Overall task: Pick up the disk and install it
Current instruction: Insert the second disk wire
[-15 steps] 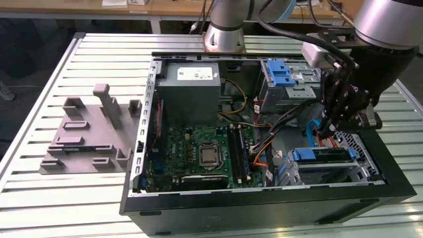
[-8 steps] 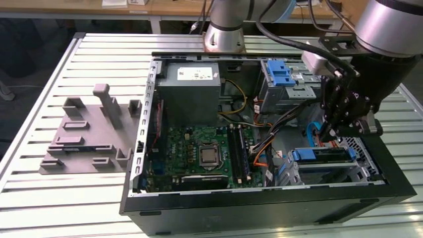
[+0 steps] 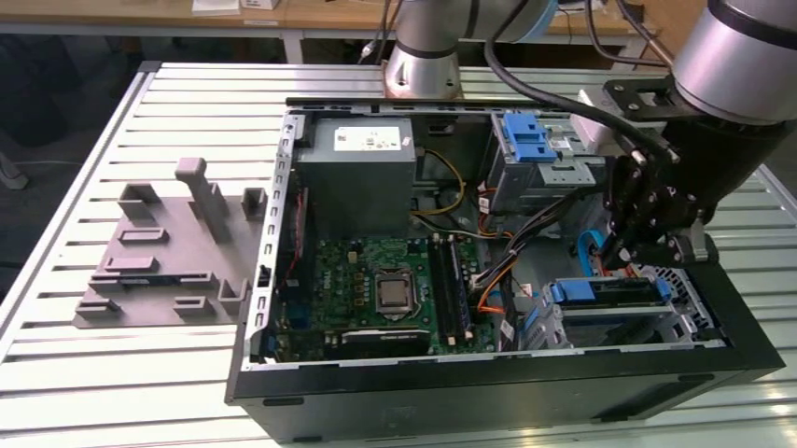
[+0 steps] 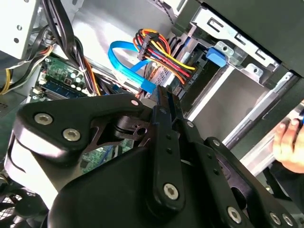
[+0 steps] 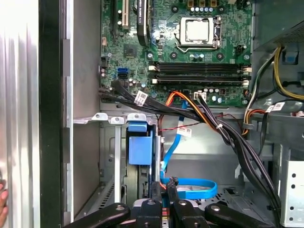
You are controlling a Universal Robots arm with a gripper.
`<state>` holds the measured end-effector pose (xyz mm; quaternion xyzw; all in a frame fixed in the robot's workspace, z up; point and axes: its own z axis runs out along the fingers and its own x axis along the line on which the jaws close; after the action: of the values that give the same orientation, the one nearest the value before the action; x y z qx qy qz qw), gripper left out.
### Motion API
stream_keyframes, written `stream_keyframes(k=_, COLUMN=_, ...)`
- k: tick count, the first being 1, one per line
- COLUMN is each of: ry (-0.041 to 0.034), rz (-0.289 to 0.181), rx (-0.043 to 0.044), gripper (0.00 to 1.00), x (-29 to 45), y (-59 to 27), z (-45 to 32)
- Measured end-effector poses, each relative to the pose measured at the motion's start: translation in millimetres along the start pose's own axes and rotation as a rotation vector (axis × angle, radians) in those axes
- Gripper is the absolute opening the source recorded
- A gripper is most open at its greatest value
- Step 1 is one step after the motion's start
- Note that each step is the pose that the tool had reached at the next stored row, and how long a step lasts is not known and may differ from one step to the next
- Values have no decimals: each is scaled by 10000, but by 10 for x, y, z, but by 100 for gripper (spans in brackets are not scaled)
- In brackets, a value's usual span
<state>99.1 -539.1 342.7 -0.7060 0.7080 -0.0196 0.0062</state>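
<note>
The black linkage of the gripper point(image 4: 165, 102) looms closest in the second wrist view, its two fingers point(image 4: 167, 118) drawn close together into a narrow blade. In the first wrist view only a sliver of gap separates them, and the end of a blue cable is gripped between them.

In the exterior view the arm point(image 3: 734, 56) enters from the upper right of the frame and bends down at the wrist. The gripper point(image 3: 629, 254) points downward inside the open computer case point(image 3: 498, 383), at the right side of the frame.

The disk point(image 3: 613, 293) lies just below the fingertips, at the lower right of the case. It stands on edge in a metal bay point(image 3: 692, 313) with its blue end facing the circuit board point(image 3: 373, 294).

Bundled wires point(image 4: 159, 52) in red, yellow and black, and the flat blue cable point(image 4: 126, 66), run just beyond the fingertips in the second wrist view. A person's hand point(image 4: 290, 140) is out over the table, apart from the case.

A grey power box point(image 3: 361, 177) stands at the upper middle of the exterior view. A second drive cage point(image 3: 538, 154) with a blue latch is to its right. A grey moulded fixture point(image 3: 168, 247) lies on the slatted table point(image 3: 75, 373) at the left of the frame, well apart from the case.
</note>
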Motion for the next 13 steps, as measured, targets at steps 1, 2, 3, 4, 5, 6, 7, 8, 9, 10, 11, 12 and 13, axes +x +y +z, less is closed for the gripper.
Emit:
stream_keyframes(k=1, ry=-61, rz=3, rx=0, gripper=16, x=15, y=0, z=6)
stream_keyframes(k=2, ry=-115, rz=5, rx=0, gripper=16, x=28, y=1, z=10)
stream_keyframes(k=3, ry=-167, rz=6, rx=0, gripper=16, x=39, y=0, z=13)
stream_keyframes(k=4, ry=-221, rz=8, rx=-1, gripper=16, x=50, y=1, z=16)
stream_keyframes(k=5, ry=-261, rz=10, rx=0, gripper=16, x=62, y=0, z=19)
stream_keyframes(k=6, ry=-279, rz=11, rx=-1, gripper=16, x=74, y=1, z=21)
stream_keyframes(k=7, ry=-285, rz=11, rx=-1, gripper=16, x=86, y=1, z=23)
stream_keyframes(k=8, ry=-287, rz=11, rx=-1, gripper=16, x=100, y=1, z=25)
stream_keyframes(k=9, ry=-288, rz=11, rx=-1, gripper=16, x=112, y=1, z=26)
stream_keyframes(k=10, ry=-289, rz=11, rx=-1, gripper=16, x=123, y=1, z=28)
stream_keyframes(k=11, ry=-291, rz=11, rx=-1, gripper=16, x=134, y=1, z=31)
stream_keyframes(k=12, ry=-295, rz=11, rx=-1, gripper=16, x=144, y=1, z=34)
stream_keyframes(k=13, ry=-297, rz=11, rx=0, gripper=16, x=154, y=1, z=38)
